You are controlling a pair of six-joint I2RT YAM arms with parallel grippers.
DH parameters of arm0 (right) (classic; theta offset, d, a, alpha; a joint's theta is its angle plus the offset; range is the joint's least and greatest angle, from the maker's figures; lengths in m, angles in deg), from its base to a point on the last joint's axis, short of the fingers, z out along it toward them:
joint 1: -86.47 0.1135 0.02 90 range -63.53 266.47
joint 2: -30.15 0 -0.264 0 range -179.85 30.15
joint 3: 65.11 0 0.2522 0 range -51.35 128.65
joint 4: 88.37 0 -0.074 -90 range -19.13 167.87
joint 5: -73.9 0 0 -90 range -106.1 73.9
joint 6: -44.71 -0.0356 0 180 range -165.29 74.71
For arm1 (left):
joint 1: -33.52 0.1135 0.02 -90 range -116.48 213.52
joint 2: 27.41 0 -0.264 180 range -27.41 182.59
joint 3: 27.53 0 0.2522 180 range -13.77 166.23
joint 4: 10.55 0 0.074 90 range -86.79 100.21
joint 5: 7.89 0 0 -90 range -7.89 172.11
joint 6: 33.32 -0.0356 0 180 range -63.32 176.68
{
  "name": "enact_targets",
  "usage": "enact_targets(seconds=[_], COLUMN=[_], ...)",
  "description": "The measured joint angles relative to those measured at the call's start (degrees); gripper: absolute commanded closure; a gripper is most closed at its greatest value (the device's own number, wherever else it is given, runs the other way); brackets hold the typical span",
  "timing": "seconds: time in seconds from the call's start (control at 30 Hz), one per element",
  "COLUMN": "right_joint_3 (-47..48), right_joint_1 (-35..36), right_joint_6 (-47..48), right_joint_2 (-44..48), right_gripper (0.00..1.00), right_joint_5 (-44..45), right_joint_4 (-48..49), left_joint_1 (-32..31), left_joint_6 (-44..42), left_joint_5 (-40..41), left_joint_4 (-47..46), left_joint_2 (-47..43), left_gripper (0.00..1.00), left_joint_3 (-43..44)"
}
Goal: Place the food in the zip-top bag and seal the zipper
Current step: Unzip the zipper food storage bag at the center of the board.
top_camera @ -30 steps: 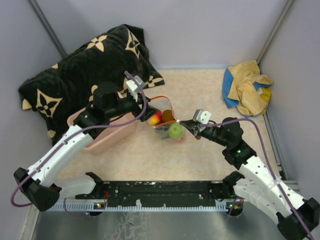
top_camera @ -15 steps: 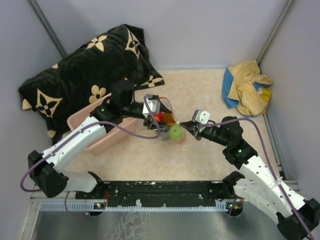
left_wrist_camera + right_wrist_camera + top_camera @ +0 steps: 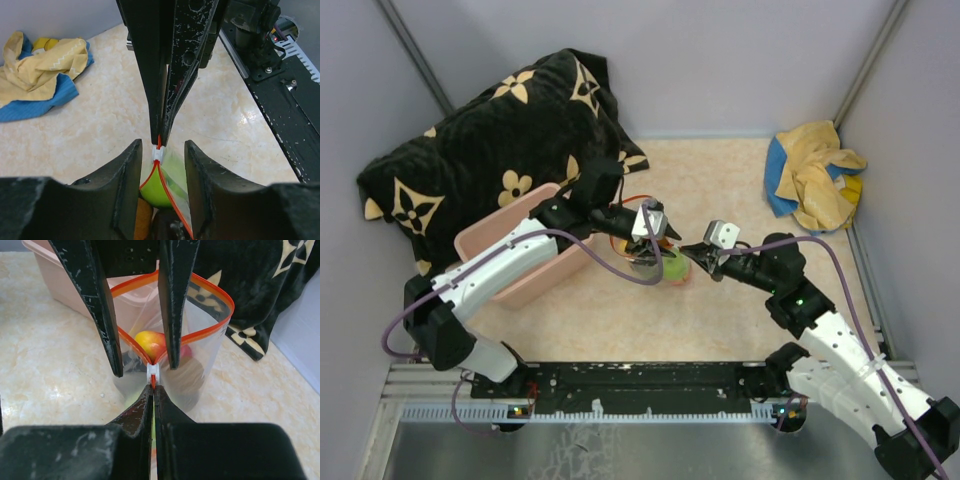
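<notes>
Right tool [image 3: 153, 390] pinched shut on zipper [image 3: 220, 295] end. Zip-top bag [image 3: 200, 345] stands mid-desk [image 3: 45, 365], mouth gaping, food [image 3: 150, 342] inside. Left tool [image 3: 160, 147] half-open, straddling white slider [image 3: 157, 155]. I'd pinch the slider squarely, drag straight along the strip, and keep the right end taut.

The right gripper [image 3: 153, 388] pinches the zipper [image 3: 220, 295] just below its white slider [image 3: 152, 373]. The left gripper [image 3: 145, 369] has its fingers apart, one on each side of the slider. The bag [image 3: 202, 340] gapes, with a yellow-red fruit [image 3: 149, 342] and a dark piece [image 3: 192, 372] inside. Behind it are a pink tub [image 3: 55, 270] and a black cushion [image 3: 250, 290].
</notes>
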Motion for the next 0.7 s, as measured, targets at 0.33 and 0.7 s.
enact_targets(seconds=[0.33,0.7], right_joint_3=[0.0,0.74], right_joint_1=[0.0,0.0], right_joint_6=[0.44,0.94], right_joint_2=[0.0,0.22], right_gripper=[1.0,1.0], right_joint_5=[0.0,0.46], right_joint_4=[-0.59,-2.56], left_joint_1=[-0.87,-1.29], left_joint_6=[-2.84,-3.45], left_joint_5=[1.79,4.85], left_joint_4=[4.59,5.95], left_joint_2=[1.95,2.86], left_gripper=[0.72,0.91], left_joint_3=[1.84,3.34])
